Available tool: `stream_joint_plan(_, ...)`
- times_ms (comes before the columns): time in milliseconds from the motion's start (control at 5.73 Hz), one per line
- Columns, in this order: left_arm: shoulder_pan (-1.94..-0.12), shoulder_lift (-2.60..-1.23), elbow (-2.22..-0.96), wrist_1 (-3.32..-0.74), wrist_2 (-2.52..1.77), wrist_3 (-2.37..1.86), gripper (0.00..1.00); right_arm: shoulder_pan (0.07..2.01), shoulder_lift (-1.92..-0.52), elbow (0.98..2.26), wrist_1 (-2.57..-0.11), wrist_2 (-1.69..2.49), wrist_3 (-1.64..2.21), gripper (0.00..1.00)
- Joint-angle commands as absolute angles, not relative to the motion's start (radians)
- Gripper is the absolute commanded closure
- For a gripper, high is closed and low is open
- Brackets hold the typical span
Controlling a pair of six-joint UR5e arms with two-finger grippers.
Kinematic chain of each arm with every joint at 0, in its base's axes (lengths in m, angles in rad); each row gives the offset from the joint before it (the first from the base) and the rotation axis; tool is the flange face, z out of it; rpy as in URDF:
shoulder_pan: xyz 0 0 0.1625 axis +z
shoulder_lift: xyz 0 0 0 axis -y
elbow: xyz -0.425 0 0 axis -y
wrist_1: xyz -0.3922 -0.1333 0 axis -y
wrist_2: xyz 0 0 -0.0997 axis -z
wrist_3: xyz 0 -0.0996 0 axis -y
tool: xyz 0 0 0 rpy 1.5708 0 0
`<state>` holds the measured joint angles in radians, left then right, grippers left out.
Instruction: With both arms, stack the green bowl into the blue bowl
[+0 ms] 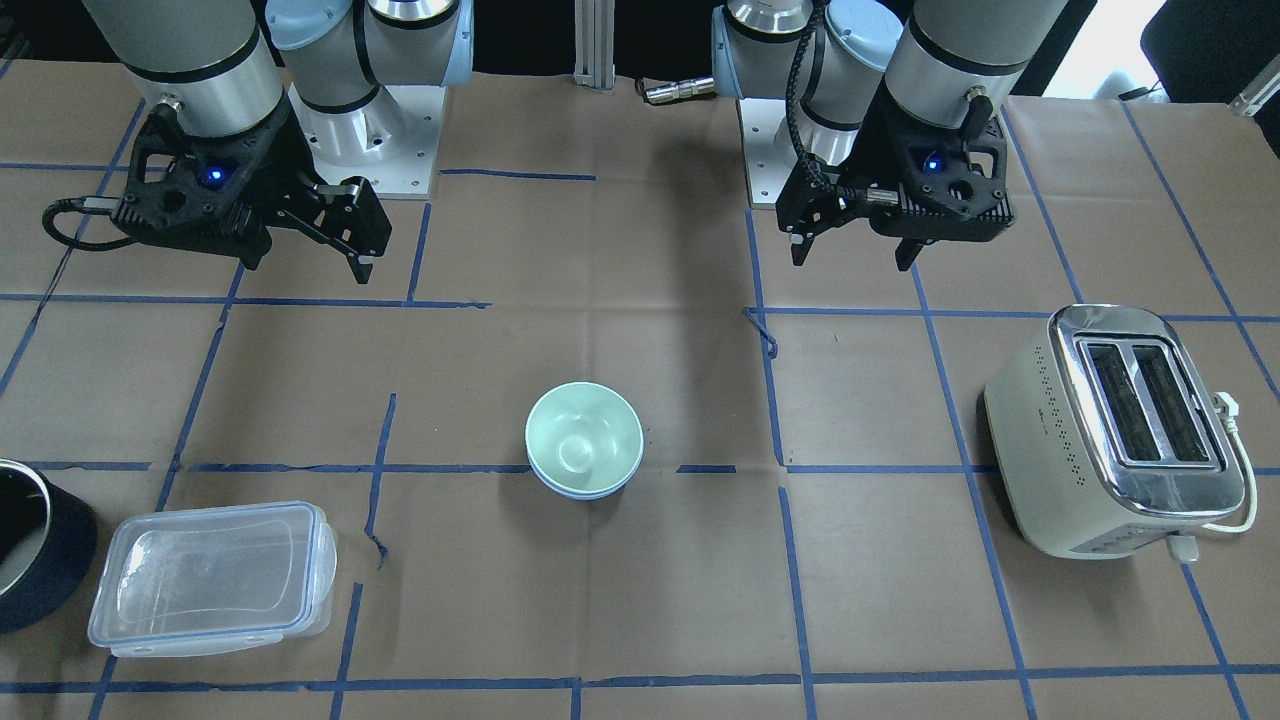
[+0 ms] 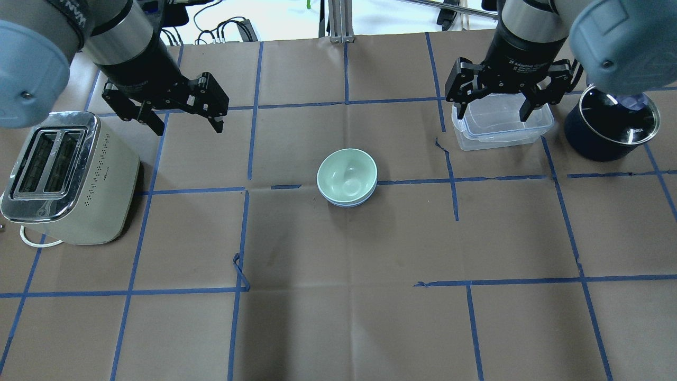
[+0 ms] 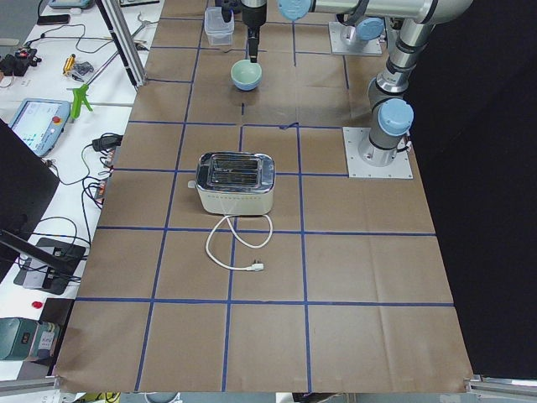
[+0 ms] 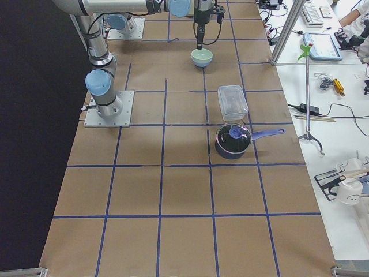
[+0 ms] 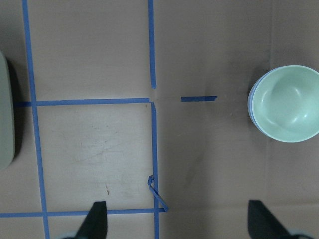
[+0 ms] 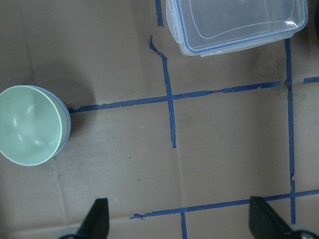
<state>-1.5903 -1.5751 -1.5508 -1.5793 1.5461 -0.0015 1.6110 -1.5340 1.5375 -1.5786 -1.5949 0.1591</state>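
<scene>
Green bowl [image 2: 346, 173] nested in blue bowl [image 2: 347, 203], mid-table. Left gripper [image 2: 189, 127] and right gripper [image 2: 493, 116] both wide open, empty, well apart from it. My worry: a descent now could tip the stack.

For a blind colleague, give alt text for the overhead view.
A green bowl sits nested in a blue bowl on the table. Both grippers hang open, away from it: the left gripper on the toaster's side, the right gripper nearer a clear container and pot.

Green bowl [image 2: 346, 174]: pale mint, plain. Blue bowl [image 1: 583, 494]: pale periwinkle. Toaster [image 2: 90, 196]: cream w/ chrome top, dotted side. Pot [image 2: 592, 143]: navy. Box [image 2: 502, 132]: clear, blue seal. Table [image 2: 344, 317]: brown, blue tape grid.
</scene>
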Motion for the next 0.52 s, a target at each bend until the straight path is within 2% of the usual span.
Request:
stream_joint_plan(0, -1.591, -1.562, -1.551, -1.591, 1.548, -0.002, 0.02, 1.609, -1.534, 1.536, -1.571, -1.594, 0.158, 0.0)
stream_joint_plan(349, -1.591, -1.568, -1.549, -1.591, 1.548, -0.002, 0.02, 1.612, -1.537, 1.536, -1.572, -1.594, 0.158, 0.0)
